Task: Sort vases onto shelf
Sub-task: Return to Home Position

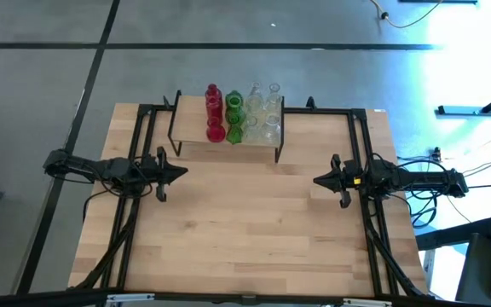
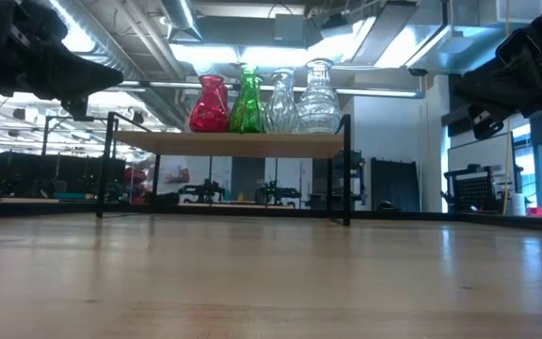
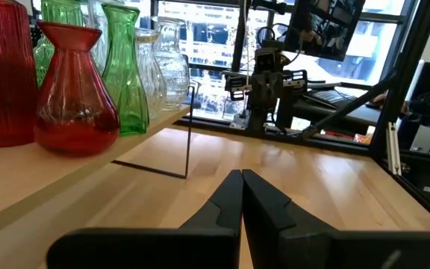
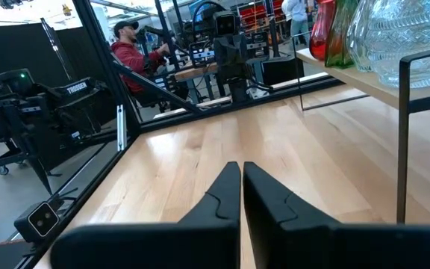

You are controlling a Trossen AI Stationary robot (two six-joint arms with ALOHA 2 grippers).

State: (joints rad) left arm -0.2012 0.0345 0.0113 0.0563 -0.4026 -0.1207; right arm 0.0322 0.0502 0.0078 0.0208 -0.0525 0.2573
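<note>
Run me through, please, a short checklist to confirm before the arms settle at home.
1. Red vases on the shelf, in one row: ok.
2. Green vases in a row beside the red: ok.
3. Clear vases on the shelf, beside the green: ok.
4. Left gripper shut, empty, apart from the shelf: ok.
5. Right gripper shut, empty, apart from the shelf: ok.
6. Number of vases in each colour: cannot tell.
</note>
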